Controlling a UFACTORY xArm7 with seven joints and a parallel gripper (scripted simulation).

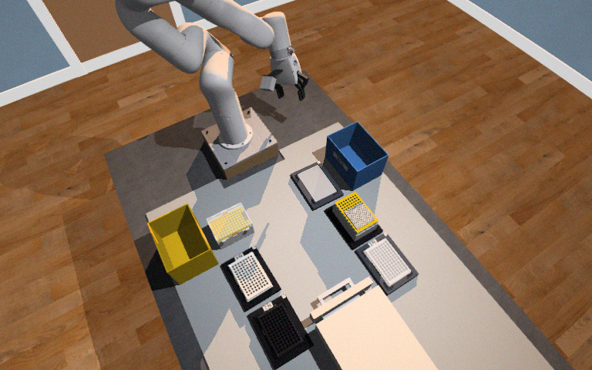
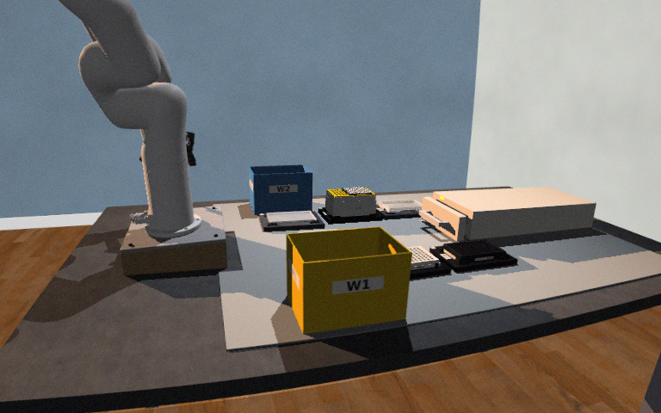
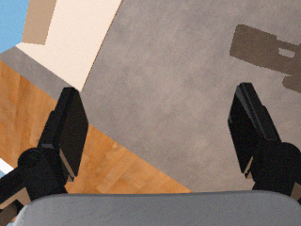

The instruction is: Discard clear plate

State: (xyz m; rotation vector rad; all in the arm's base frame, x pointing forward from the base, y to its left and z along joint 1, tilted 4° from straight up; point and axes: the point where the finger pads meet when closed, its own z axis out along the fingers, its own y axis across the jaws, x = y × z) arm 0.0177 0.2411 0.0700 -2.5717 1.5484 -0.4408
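Note:
The yellow bin W1 (image 1: 180, 243) stands upright and empty at the bench's left side; its label shows in the exterior view (image 2: 349, 279). A pale, smooth, clear-looking plate (image 1: 316, 183) lies in a black nest beside the blue bin; it also shows in the exterior view (image 2: 292, 217). I cannot read the nest labels. My gripper (image 1: 290, 91) is open and empty, high above the bench's back edge behind the arm base, far from the plate and the bin. In the wrist view the fingers stand wide apart over bare grey bench.
The blue bin W2 (image 1: 356, 153) stands at the back right. A white plate (image 1: 250, 274), a black plate (image 1: 278, 330) and another white plate (image 1: 387, 261) lie in nests. A yellow rack (image 1: 356, 215), a lidded tip box (image 1: 229, 224) and the cooler (image 1: 372, 334) with its drawer (image 1: 338, 295) stand nearby.

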